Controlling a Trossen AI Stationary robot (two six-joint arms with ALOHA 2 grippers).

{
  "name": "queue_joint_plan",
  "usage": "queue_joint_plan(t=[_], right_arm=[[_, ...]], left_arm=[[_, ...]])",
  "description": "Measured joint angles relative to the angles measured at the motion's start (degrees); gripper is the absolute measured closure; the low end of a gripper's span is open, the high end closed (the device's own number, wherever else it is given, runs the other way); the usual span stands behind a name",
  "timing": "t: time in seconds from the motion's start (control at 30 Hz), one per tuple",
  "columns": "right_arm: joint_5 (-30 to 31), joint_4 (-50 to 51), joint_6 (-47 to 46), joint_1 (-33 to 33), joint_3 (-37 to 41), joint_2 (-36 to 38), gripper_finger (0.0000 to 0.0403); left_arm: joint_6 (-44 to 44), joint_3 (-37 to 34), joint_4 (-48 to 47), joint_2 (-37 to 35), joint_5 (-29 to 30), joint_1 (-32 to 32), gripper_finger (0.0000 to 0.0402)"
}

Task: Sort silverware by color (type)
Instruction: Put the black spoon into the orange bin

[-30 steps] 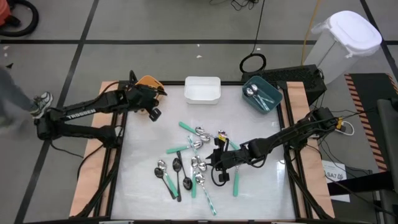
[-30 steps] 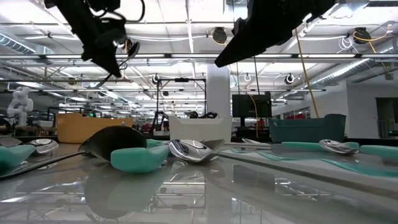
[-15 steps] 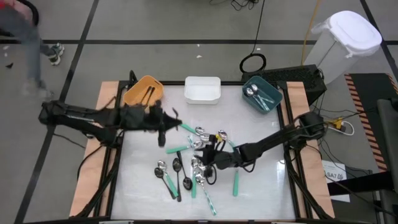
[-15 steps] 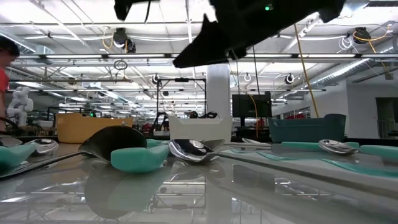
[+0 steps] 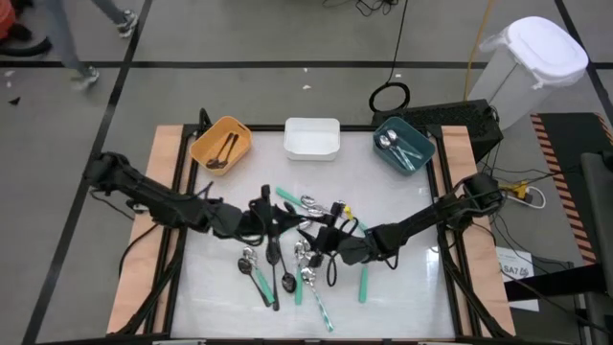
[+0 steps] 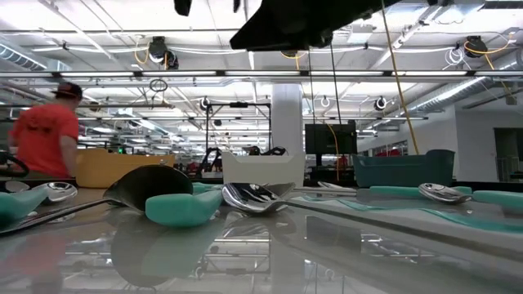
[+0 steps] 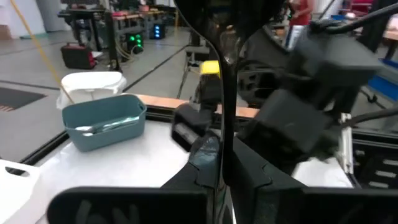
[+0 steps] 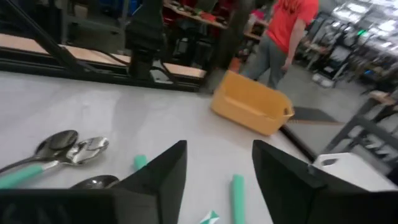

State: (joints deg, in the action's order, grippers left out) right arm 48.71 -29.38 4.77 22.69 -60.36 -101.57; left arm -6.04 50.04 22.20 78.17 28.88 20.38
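Your left claw [image 7: 219, 171] sits low in its wrist view, fingers pressed together on a black spoon handle [image 7: 225, 93] that stands upright. Beyond it a teal bin [image 7: 104, 121] rests on the white desk [image 7: 146, 158], silver spoons inside. The other arm [image 7: 305, 106] looms dark just behind the handle.

Both arms reach to table centre; right end effector [image 8: 214, 180] spread, left end effector [image 5: 263, 213] opposite.
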Motion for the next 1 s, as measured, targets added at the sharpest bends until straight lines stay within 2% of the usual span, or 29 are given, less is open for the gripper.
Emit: queue_joint_plan(t=[0.17,0.33,0.5,0.7,0.8,0.9,1.0], right_arm=[[6.4,-0.2,3.8,2.6,0.0,1.7,0.0209],[6.8,0.0,3.9,3.7,0.0,3.3,0.0229],[6.8,0.9,3.1,3.9,0.0,3.5,0.0284],[8.5,2.8,2.8,4.4,0.0,3.4,0.0382],[11.1,3.0,3.6,5.1,0.0,3.4,0.0392],[11.1,4.9,3.5,5.5,0.0,4.3,0.0392],[11.0,9.6,1.3,5.7,0.0,6.8,0.0398]], left_arm=[[-0.5,0.0,5.3,4.1,1.3,-0.1,0.0382],[-0.5,0.0,12.4,7.7,1.3,0.0,0.0382],[0.0,0.0,16.8,10.7,1.3,0.0,0.0382],[1.0,0.0,16.5,11.5,1.9,0.0,0.0383],[1.7,0.0,16.1,11.5,1.8,0.1,0.0381],[2.5,0.0,14.5,11.5,1.2,0.5,0.0358],[2.0,0.0,10.2,11.6,2.0,0.9,0.0311]])
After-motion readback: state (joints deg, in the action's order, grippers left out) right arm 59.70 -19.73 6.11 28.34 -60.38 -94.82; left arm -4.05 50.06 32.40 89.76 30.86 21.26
